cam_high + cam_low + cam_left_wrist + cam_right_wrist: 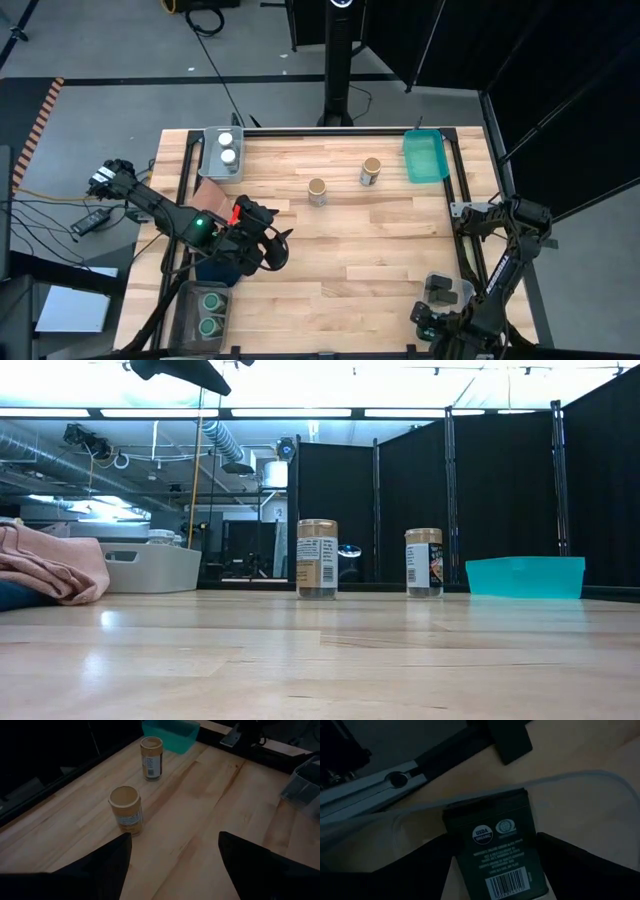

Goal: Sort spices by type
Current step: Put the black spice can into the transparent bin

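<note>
Spices are spread over the table (330,260): two tan-lidded jars stand upright and apart near its far middle, one (318,192) nearer the left arm, the other (371,172) closer to a teal tray (425,157) at the far right corner. Two white-lidded jars (227,148) sit together in a grey bin (209,160) at the far left corner. Two green-lidded jars (211,312) lie in a clear bin (186,306) at the near left edge. Black tins (440,289) rest in a clear bin (464,293) at the near right edge; how many I cannot say for sure.

Left hand (278,248) hangs above the table's left half, fingers (107,865) spread wide and holding nothing, the two tan-lidded jars ahead of it. A pink-brown cloth (212,192) lies just beyond that arm.

Right hand (495,870) is over the near right bin, its fingers (580,865) standing open on either side of a black tin (492,840), apparently not closed on it.
</note>
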You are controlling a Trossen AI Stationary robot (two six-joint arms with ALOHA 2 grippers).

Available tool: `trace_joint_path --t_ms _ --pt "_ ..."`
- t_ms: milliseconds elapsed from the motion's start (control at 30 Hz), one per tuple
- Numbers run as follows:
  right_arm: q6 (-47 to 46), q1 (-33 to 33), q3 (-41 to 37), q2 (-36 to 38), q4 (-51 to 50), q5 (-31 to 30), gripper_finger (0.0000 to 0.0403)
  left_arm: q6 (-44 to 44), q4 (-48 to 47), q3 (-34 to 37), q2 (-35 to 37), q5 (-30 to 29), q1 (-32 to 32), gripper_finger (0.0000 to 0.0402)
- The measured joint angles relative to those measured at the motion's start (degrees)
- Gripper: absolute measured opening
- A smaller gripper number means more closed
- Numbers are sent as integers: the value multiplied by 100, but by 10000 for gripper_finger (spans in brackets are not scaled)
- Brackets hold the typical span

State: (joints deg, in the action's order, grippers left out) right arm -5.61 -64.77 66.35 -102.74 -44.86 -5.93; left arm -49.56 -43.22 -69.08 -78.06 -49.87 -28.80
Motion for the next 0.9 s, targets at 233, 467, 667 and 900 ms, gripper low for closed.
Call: trace_joint_path --t_ms 233,467,667,900 --pt "-13 80 -102 9 59 53 298 0 0 0 0 0 0 302" --pt "118 135 -218 9 269 42 293 -7 2 0 2 0 0 302" --pt "47 137 -223 2 281 79 297 -13 1 0 2 2 0 302" --pt "-257 178 -225 -7 252 79 305 -13 -6 0 2 0 0 302"
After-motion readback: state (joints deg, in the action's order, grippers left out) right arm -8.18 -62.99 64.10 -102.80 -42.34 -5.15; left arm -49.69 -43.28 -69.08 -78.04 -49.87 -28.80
